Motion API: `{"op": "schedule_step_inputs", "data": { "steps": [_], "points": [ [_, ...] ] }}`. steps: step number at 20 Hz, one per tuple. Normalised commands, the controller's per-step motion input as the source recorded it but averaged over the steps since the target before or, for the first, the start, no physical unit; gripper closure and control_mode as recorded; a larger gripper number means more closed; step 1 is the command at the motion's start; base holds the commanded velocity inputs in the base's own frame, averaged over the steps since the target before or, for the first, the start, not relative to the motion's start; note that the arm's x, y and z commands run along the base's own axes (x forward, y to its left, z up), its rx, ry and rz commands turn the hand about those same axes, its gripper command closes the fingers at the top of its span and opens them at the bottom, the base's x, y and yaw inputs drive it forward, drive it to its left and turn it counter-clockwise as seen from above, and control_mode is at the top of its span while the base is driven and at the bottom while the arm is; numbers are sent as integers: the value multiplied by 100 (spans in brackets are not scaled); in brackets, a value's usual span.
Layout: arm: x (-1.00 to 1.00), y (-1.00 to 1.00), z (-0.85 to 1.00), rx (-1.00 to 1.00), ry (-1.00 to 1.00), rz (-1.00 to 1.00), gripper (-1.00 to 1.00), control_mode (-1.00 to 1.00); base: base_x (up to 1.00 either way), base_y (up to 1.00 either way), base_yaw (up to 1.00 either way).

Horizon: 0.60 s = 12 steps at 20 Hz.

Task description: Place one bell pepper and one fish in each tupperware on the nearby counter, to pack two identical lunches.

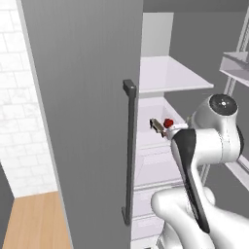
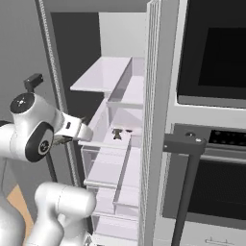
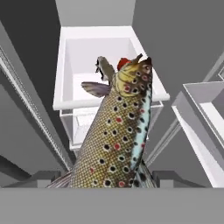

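Hand view: the gripper (image 3: 107, 181) clamps a spotted fish (image 3: 118, 131), its fingertips hidden beneath the body. Beyond, a second fish (image 3: 104, 68) and a half-hidden bell pepper (image 3: 123, 62) lie in the white fridge bin (image 3: 61, 83).

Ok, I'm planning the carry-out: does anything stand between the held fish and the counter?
I can't tell. In the left base view the open fridge door is visible, but the counter is not in any view.

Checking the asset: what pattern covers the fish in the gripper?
Dark and red spots on golden-brown; hand view shows the fish best.
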Motion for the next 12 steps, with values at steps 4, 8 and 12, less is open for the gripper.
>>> {"op": "schedule_step_inputs", "data": {
  "steps": [4, 8, 12],
  "points": [
    [0, 0, 0, 0, 0, 0, 100, 100, -100, 4, 0],
    [0, 0, 0, 0, 0, 0, 100, 100, -100, 18, 0],
    [0, 0, 0, 0, 0, 0, 100, 100, -100, 44, -10]
  ]
}}
